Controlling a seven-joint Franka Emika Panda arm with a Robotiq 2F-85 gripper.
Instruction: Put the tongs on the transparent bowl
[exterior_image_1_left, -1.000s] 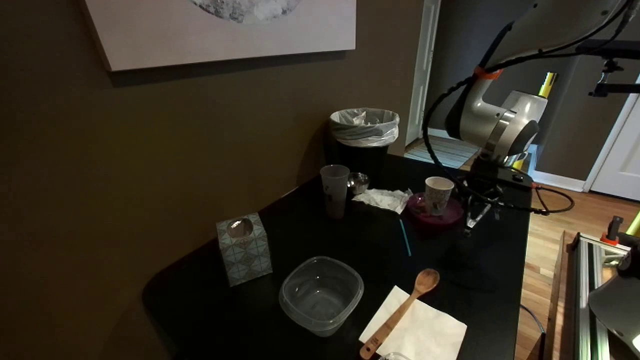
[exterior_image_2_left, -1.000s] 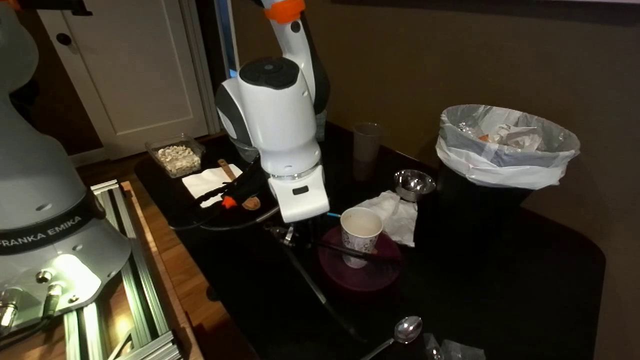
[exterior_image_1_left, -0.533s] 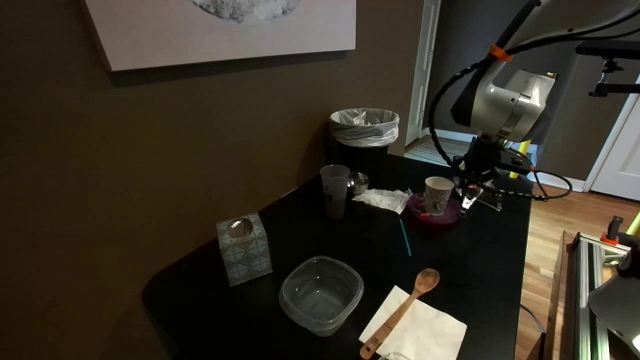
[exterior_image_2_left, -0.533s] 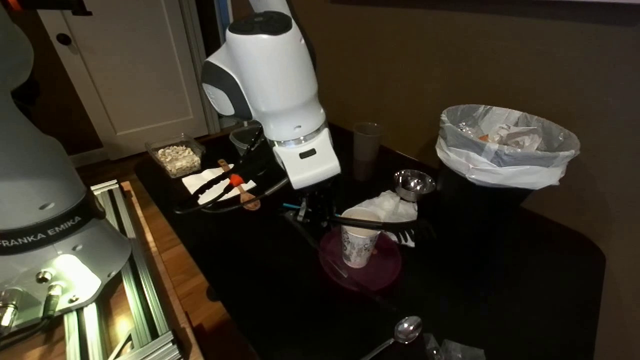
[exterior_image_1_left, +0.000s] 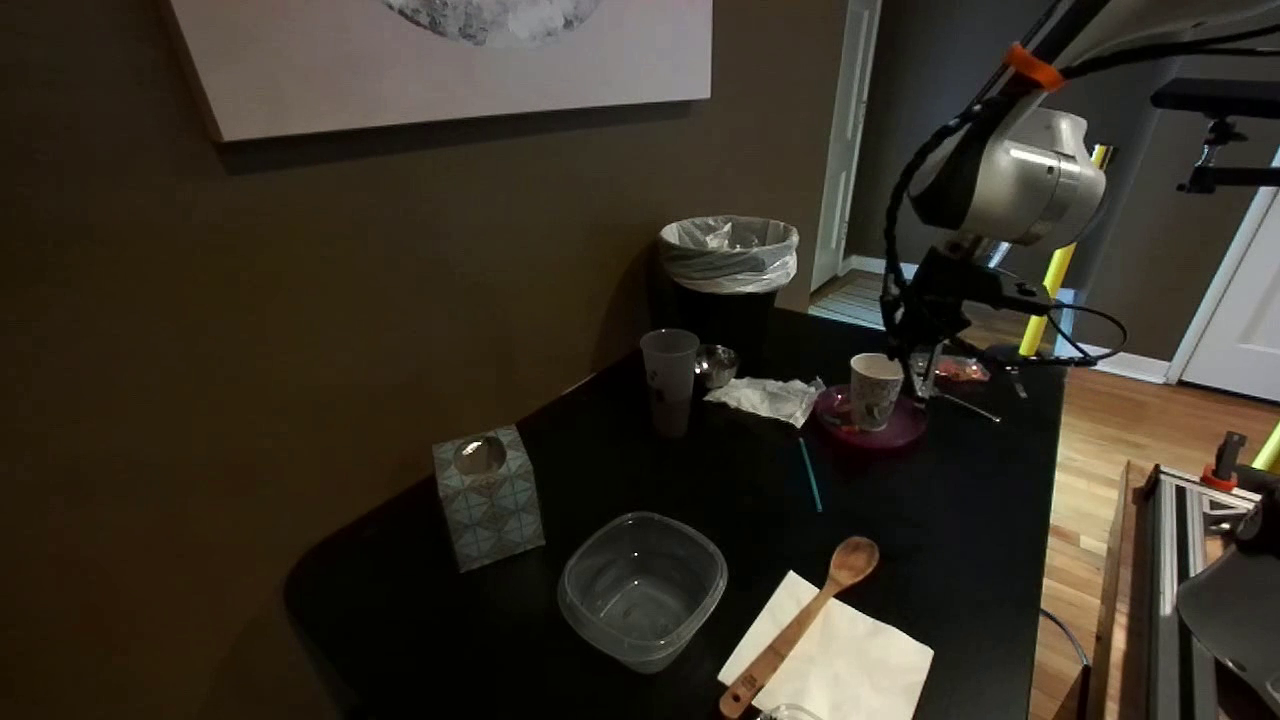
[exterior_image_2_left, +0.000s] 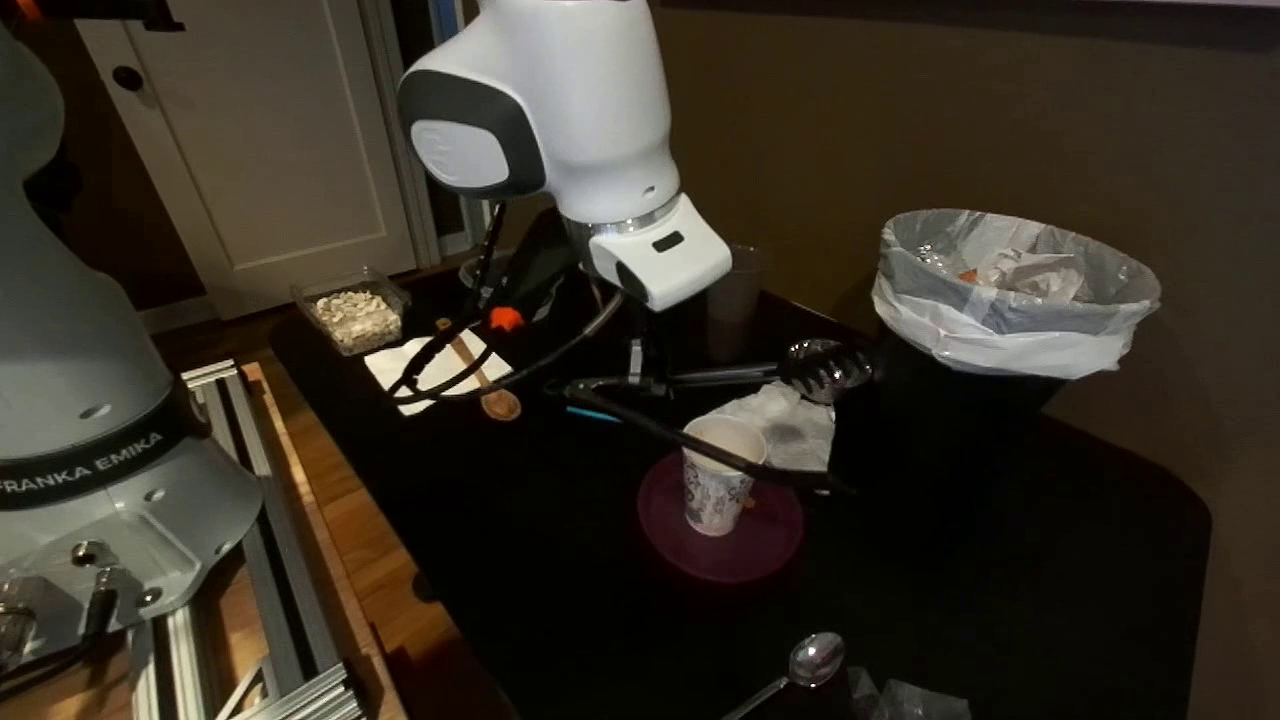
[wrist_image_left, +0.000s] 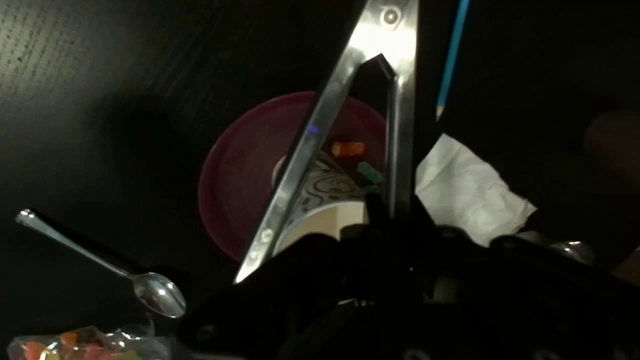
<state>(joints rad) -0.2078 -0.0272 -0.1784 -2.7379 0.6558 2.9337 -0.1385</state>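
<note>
Near one plate (exterior_image_2_left: 760, 552) and one paper cup (exterior_image_2_left: 716, 500), the gripper (wrist_image_left: 396, 212) pinches one arm of a single pair of tongs (wrist_image_left: 304, 160); the one transparent bowl (exterior_image_1_left: 643, 597) stands well apart.

There are one wooden spoon (exterior_image_1_left: 800, 628) and one metal spoon (wrist_image_left: 157, 294). The wrist view clips the tongs' joined end, and the gripper hides their tips; cables (exterior_image_2_left: 490, 250) partly cover the bowl in an exterior view.

Paper cup (exterior_image_2_left: 714, 498) is sitting on a purple plate (exterior_image_2_left: 745, 565) near the fingers (exterior_image_2_left: 637, 362), crumpled napkin (exterior_image_1_left: 765, 398) is lying near them too, metal spoon (exterior_image_2_left: 814, 660) is chilling well apart.
</note>
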